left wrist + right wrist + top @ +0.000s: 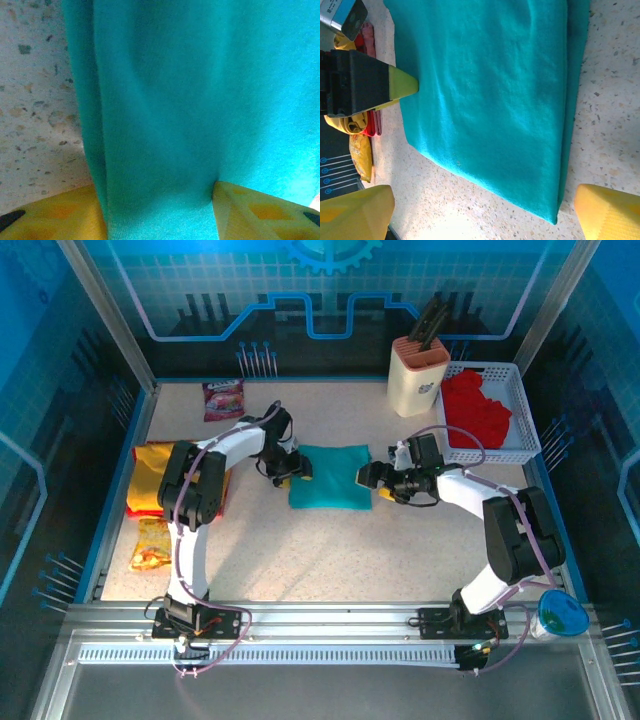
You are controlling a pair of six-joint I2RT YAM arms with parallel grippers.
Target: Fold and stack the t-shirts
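At the near right corner, just off the speckled pale tabletop (330, 555), stands a clear plastic cup with a teal lid (560, 615). On the near left part of the table lies a small shiny orange snack packet (150, 545).

In the middle of the table lies the teal cloth t-shirt (332, 480), folded into a flat rectangle. The left gripper (287, 473) sits at its left edge. In the left wrist view its yellow fingers (260, 215) stand apart with teal cloth filling the gap between them, and whether they pinch the cloth cannot be told. The right gripper (370, 478) hovers at the shirt's right edge. Its yellow fingers (607, 212) are spread wide over the edge of the cloth, holding nothing.

Left of the shirt, against the table's left side, rests a flat pile of yellow cloth with a red edge (152, 470).

Farther back, a shiny pink snack packet (222, 398) lies at the far left. At the far right a beige knife block with dark handles (415, 380) stands just beside a white slatted plastic basket (522, 435) that holds crumpled red cloth (475, 410).
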